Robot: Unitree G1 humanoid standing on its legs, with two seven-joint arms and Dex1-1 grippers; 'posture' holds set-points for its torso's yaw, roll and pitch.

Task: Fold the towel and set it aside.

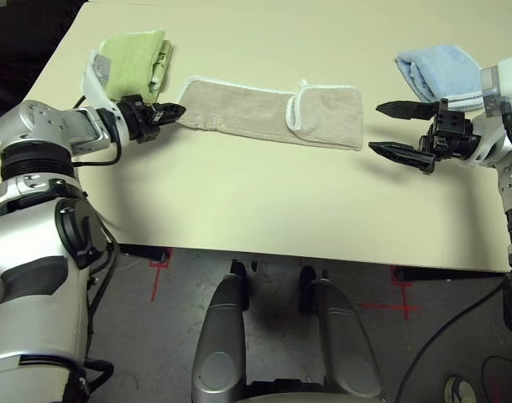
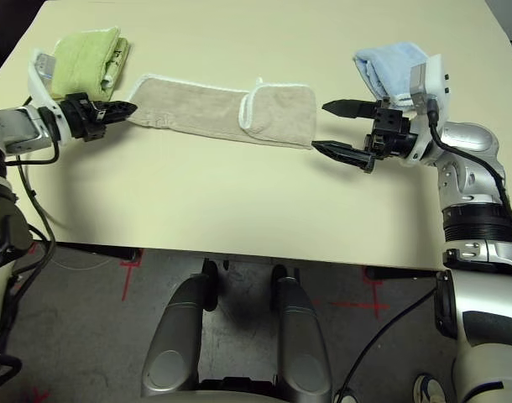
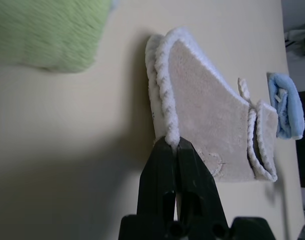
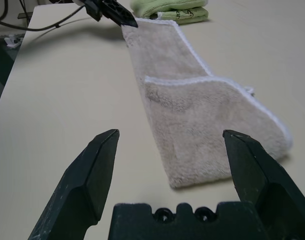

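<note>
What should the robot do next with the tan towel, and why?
Probably lift the left tool and carry its end of the towel toward the other end. That tool is already shut on the towel's edge, while the right tool waits open, apart from the far end.

Head cams overhead; wrist cams low, share towel [image 1: 269, 112].
</note>
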